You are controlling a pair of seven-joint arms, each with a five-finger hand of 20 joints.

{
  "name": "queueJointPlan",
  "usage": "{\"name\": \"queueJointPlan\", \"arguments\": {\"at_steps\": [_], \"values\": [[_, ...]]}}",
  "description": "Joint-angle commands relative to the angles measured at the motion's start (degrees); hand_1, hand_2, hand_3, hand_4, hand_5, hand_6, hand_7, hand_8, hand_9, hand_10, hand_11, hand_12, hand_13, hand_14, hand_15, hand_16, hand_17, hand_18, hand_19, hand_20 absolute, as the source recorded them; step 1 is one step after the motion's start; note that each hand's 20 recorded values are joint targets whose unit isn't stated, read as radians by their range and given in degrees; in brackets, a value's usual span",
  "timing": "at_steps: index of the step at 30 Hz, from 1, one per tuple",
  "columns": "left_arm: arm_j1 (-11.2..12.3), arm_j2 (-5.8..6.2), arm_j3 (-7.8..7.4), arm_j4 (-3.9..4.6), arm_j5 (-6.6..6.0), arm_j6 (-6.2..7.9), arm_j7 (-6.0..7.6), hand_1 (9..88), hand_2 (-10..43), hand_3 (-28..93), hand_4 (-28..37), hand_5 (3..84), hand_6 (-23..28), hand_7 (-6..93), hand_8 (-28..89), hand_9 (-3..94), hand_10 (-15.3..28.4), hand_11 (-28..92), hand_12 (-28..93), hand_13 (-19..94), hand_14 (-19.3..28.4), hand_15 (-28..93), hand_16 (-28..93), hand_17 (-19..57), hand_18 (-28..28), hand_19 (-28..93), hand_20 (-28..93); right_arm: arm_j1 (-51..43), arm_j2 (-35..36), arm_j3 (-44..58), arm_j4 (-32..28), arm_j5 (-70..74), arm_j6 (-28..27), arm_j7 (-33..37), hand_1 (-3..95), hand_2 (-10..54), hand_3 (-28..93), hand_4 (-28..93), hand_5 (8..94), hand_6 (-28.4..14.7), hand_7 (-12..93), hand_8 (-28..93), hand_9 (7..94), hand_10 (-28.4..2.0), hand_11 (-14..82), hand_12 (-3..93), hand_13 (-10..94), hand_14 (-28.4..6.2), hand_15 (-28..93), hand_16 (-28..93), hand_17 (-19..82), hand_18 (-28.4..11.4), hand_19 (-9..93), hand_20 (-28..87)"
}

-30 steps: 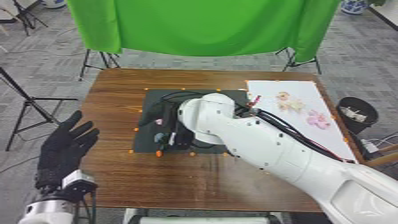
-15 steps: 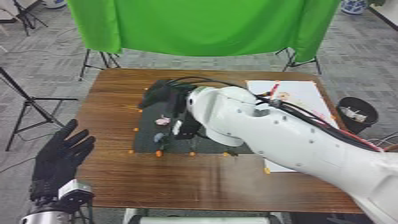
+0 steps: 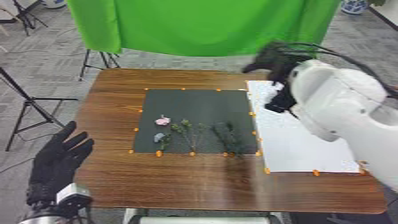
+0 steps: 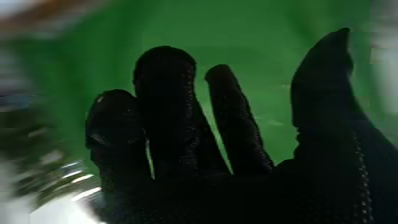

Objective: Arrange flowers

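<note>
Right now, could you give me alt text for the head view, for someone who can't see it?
A robot's right hand hovers near the far end of a white sheet. On the dark mat alongside lie a pink blossom and green sprigs; its open left hand hangs beside the wooden table.

My right hand (image 3: pixel 276 60) has swung right!
It was over the dark mat (image 3: pixel 197 106), and now it is near the far edge of the white sheet (image 3: pixel 302 156). My arm has moved off the green stems (image 3: pixel 186 131) too.
</note>
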Motion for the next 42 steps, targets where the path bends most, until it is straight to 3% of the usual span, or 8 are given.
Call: {"name": "queueJointPlan", "arguments": {"at_steps": [1,4,11,19,30,33,37,42], "values": [[1.0,-1.15,-1.83,-1.03,4.70,-1.17,-2.51,27.4,6.8,65,-22.8,37.0,9.5,11.1,-8,33.3,19.7,32,11,24,27.2,63,-12,-7.7,24.5,51,9,-2.5,4.0,-0.8,7.3,3.4,-0.6,7.9,25.7,4.3,77,-20,45.5,-9.1,14,-8,50.1,-22.0,12.2,13.7,70,-12.4,77,10,51,-19.0,93,28],[0.7,-0.48,-1.75,-0.99,4.59,-0.88,-1.93,24.5,5.8,62,-25.2,37.0,9.3,11.0,-8,33.9,19.9,33,12,24,27.0,64,-12,-8.3,24.3,50,9,-1.2,4.0,-2.1,10.0,4.3,-0.7,9.4,26.1,4.0,77,-20,45.3,-9.6,14,-8,50.1,-22.3,12.2,13.5,71,-12.3,77,10,52,-18.8,93,28],[0.8,2.00,0.13,-0.77,1.32,0.28,2.33,22.7,5.4,61,-27.8,37.2,9.1,10.3,-8,34.1,19.8,32,12,21,26.0,61,-13,-9.6,23.0,47,9,0.7,5.6,-4.3,12.8,4.2,-1.6,11.7,26.8,3.8,75,-20,44.9,-9.7,13,-8,48.4,-22.6,11.4,12.9,71,-12.2,77,11,52,-18.7,93,27],[-0.8,2.14,1.30,-0.43,0.86,-0.29,2.69,23.6,6.1,61,-27.8,37.3,9.2,10.0,-8,34.0,19.6,31,12,22,26.0,60,-12,-9.4,23.0,46,10,3.1,5.6,-7.2,16.4,5.9,-2.9,14.0,27.2,3.2,75,-20,44.8,-10.2,13,-8,47.9,-23.0,10.8,12.9,71,-12.2,76,10,53,-18.7,93,27],[-2.7,1.18,1.83,0.11,1.86,-1.71,1.01,25.0,6.9,62,-27.0,37.3,9.3,10.3,-8,33.8,19.7,31,12,22,26.2,61,-12,-8.9,23.4,47,11,6.0,4.9,-11.5,22.4,8.6,-3.9,16.3,28.7,2.3,74,-20,44.7,-9.6,13,-8,48.0,-23.0,10.5,12.7,72,-11.8,77,10,54,-18.5,93,28],[-2.8,2.28,2.22,0.18,0.78,-1.20,2.57,25.1,7.0,62,-26.9,37.3,9.3,10.4,-8,33.8,19.6,31,12,22,26.2,61,-13,-8.8,23.4,47,11,5.8,4.6,-11.6,23.0,8.9,-3.7,16.0,29.0,2.2,74,-20,44.7,-9.5,13,-8,48.1,-22.9,10.6,12.6,72,-11.8,77,10,54,-18.5,93,28],[-3.0,1.36,2.18,0.22,1.39,-1.67,1.48,25.3,6.9,62,-26.8,37.3,9.3,10.4,-8,33.8,19.6,31,12,22,26.2,61,-13,-8.8,23.4,47,11,5.6,4.4,-12.5,23.1,9.0,-4.2,16.0,29.4,2.0,74,-20,44.7,-9.3,13,-8,48.3,-22.7,10.8,12.7,72,-11.8,77,10,54,-18.6,93,28],[-3.5,2.55,2.94,0.45,-0.27,-1.42,3.07,25.5,7.1,62,-26.7,37.3,9.3,10.5,-8,33.8,19.6,32,12,22,26.2,61,-13,-8.8,23.4,47,11,6.3,3.5,-14.3,24.0,8.8,-4.3,15.3,30.5,1.7,74,-20,45.0,-8.6,14,-8,48.8,-21.9,11.0,12.7,72,-11.6,77,11,54,-18.5,93,28]]}}
